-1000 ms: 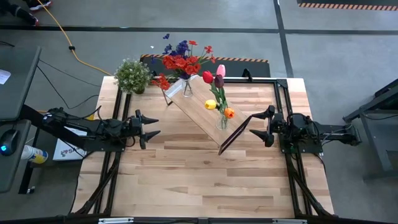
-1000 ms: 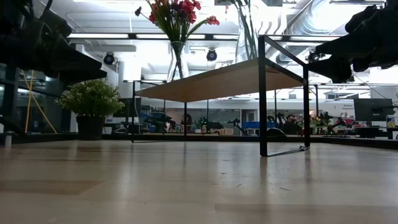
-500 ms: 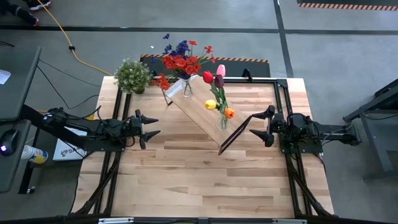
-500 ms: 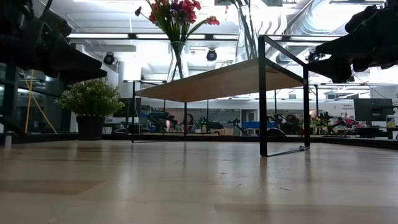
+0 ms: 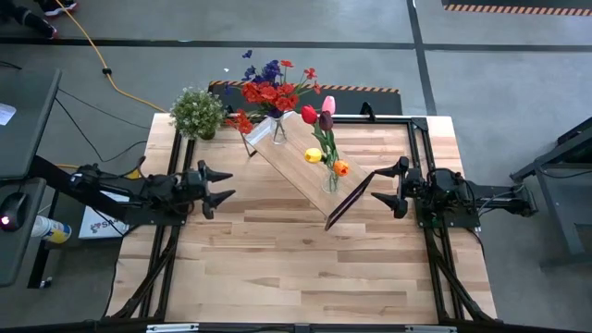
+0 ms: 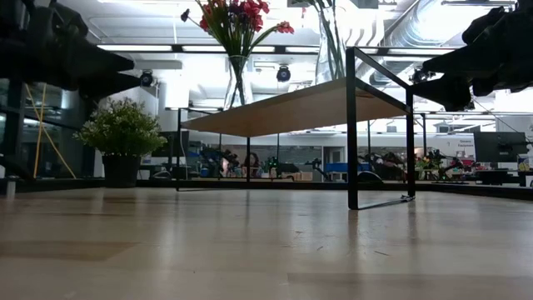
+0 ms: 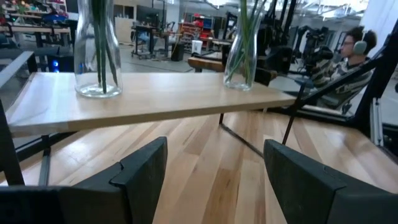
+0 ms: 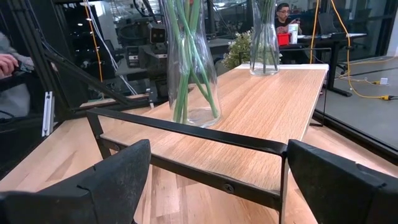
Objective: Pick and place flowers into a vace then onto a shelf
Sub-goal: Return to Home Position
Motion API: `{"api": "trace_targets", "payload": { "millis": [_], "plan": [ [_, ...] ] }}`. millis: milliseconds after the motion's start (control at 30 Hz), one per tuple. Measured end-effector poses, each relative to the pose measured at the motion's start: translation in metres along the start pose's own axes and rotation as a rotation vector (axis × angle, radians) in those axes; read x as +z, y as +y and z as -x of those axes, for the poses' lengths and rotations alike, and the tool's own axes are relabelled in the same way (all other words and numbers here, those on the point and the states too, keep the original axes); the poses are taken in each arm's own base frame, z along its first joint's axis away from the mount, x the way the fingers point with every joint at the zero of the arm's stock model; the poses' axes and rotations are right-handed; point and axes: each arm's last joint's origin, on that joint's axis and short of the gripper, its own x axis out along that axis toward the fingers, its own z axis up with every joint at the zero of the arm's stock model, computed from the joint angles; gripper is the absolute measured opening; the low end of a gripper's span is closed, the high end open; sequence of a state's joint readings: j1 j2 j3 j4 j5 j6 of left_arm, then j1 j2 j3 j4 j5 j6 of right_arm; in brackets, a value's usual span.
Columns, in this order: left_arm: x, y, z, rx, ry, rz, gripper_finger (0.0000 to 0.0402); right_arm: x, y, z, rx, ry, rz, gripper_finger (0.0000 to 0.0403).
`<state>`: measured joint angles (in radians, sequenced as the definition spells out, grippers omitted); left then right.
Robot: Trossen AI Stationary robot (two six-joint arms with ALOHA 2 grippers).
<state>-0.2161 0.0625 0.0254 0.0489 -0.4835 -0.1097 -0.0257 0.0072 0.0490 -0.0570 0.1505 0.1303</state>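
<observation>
Tools on both arms are hanging wide open and empty over the tabletop (image 5: 277, 268). The left tool (image 5: 225, 185) is hovering above its left side and the right tool (image 5: 384, 185) above its right, and they are facing each other.

Between them the shelf (image 5: 294, 166) is standing slantwise, its long axis running from the far left towards the near right. Two clear vases are resting on its board. The far vase (image 5: 277, 130) is holding the red sprays (image 5: 268, 92) and purple sprigs, and the near vase (image 5: 330, 180) is holding the tulips (image 5: 319, 116). A potted plant (image 5: 197, 111) is sitting at the far left corner, off the shelf.

By my reading the placing is finished and only the retreat is remaining. The right tool is sitting just beside the shelf's near end frame, with the tulip vase right behind that bar, while the left tool is hanging well apart from the board. The right arm is therefore the one needing care: it should be drawing straight back, away from the frame, rather than swinging across it.
</observation>
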Motion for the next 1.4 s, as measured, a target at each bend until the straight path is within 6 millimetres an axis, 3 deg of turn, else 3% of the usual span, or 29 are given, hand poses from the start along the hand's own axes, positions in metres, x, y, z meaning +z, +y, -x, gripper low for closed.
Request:
{"api": "trace_targets", "payload": {
  "millis": [1400],
  "plan": [
    [-0.0017,0.0002,0.0001,-0.002,-0.008,0.004,0.0298,0.0001,0.0,0.0,0.0,-0.001,0.0,0.0365]
  ]
}}
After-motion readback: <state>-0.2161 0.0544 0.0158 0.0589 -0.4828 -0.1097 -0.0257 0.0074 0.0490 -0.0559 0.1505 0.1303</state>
